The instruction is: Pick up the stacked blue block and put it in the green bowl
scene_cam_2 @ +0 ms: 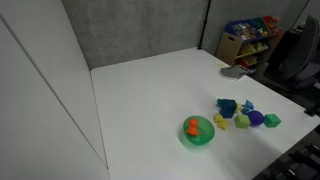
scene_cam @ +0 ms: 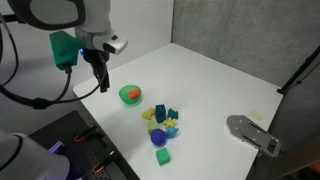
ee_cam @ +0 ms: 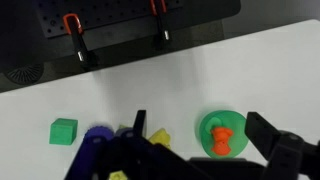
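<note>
Gripper (scene_cam: 102, 82) wide apart, empty — stacked blue block (scene_cam_2: 227, 106) barely discernible behind it in wrist view

The green bowl (scene_cam: 130, 95) (scene_cam_2: 198, 131) (ee_cam: 222, 135) was small, round, shallow and bright green. It stood upright on the white counter (scene_cam: 220, 80) near one edge, well away from the corners, and held an orange piece (scene_cam: 131, 94). The stacked blue block (scene_cam: 160, 110) (scene_cam_2: 227, 106), a small dark blue cube, sat near the bowl but apart from it, farther from that edge. What it rested on could not be made out.
</note>
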